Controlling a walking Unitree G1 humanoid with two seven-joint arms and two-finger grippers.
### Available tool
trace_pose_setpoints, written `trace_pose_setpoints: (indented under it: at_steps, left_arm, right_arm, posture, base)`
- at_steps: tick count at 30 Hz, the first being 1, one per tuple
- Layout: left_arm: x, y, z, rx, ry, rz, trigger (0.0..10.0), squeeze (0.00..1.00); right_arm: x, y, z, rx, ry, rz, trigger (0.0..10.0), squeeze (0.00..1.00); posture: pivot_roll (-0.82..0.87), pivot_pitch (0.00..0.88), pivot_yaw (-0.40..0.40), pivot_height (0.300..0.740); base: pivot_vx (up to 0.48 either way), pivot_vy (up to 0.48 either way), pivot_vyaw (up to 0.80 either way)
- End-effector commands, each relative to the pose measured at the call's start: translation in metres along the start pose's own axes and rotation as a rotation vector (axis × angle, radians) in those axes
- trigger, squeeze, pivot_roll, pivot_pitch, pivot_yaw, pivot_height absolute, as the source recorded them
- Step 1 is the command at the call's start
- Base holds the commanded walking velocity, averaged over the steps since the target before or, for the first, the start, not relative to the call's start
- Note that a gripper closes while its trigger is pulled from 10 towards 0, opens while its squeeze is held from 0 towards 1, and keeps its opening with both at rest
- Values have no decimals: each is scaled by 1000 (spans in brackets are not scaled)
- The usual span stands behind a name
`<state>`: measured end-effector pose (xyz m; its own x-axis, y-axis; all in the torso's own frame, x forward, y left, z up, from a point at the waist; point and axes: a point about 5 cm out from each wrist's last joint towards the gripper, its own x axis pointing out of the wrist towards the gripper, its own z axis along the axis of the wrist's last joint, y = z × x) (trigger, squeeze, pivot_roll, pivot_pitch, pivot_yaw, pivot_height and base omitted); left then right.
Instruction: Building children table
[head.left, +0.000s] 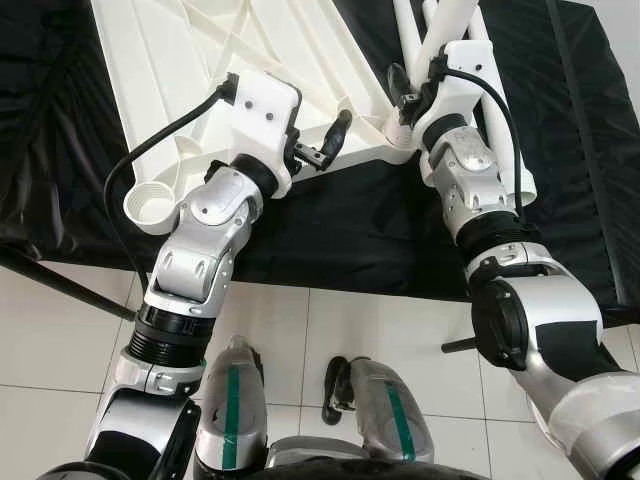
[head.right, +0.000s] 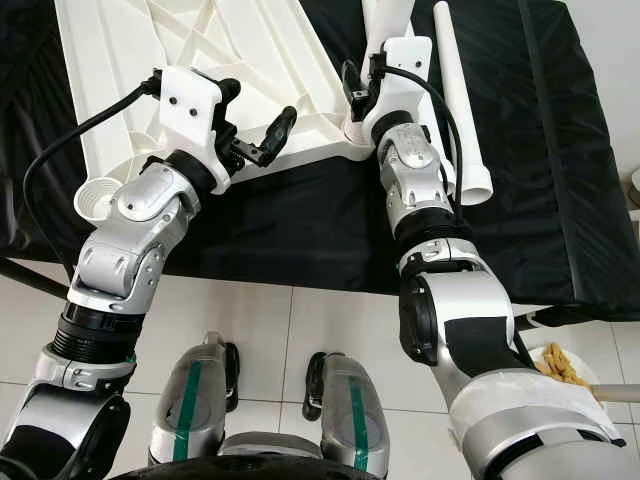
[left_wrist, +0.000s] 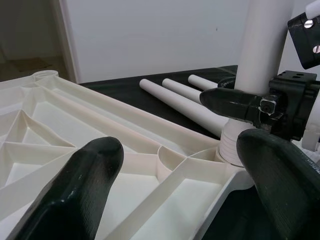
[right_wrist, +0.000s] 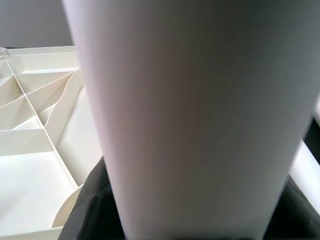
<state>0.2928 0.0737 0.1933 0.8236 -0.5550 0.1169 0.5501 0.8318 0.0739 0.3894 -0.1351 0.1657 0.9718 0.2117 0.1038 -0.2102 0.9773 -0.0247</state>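
White plastic tabletop (head.left: 200, 70): lay upside down on black cloth (head.left: 380, 230), ribbed underside up, near corner toward the robot.
Corner socket (left_wrist: 227, 150): at the near right corner of the tabletop; threaded collar visible at the base of the leg.
Leg in hand (left_wrist: 262, 50): white tube, stood upright in the corner socket, apparently partly seated.
Right gripper (head.left: 405, 95): closed around the leg in hand just above the socket; tube close against the wrist camera.
Left gripper (head.left: 325, 145): fingers spread wide, nothing held; hovered just over the tabletop edge beside the same corner, not clearly touching.
Left fingers (left_wrist: 85, 185): one each side of the ribbed corner in the wrist view.
Spare legs (left_wrist: 185, 102): three white tubes, laid side by side on the cloth to the right of the tabletop.
Loose tube (head.right: 460, 110): laid on the cloth to the right of the right arm.
Second socket (head.left: 150, 208): at the near left corner, no leg fitted.
Step in hand (judged): seating the first leg in its socket.
Method (judged): keep leg square to the socket; turn without side load so threads do not cross; press tabletop down with the left gripper to stop it rotating or sliding on the cloth.
Risk (judged): tilted leg binding; tabletop skidding.
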Motion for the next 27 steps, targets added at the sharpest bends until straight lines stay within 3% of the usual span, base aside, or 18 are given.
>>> trace_pose_setpoints:
  at_steps: [1, 17, 27]
  left_arm:
    - [-2, -1, -1, 0, 8, 2, 10000, 0]
    - [-4, 1, 1, 0, 8, 10, 10000, 0]
    - [-5, 1, 2, 1, 8, 7, 10000, 0]
  right_arm:
    - [-12, -5, -28, 5, 119, -15, 10000, 0]
    - [-20, 5, -37, -30, 108, 89, 10000, 0]
    - [-28, 12, -41, -107, 79, 175, 10000, 0]
  posture:
    - [121, 77, -65, 740]
    - [118, 91, -62, 740]
    - [114, 104, -52, 740]
  base:
    - [0, 0, 0]
    - [0, 0, 0]
    - [0, 0, 0]
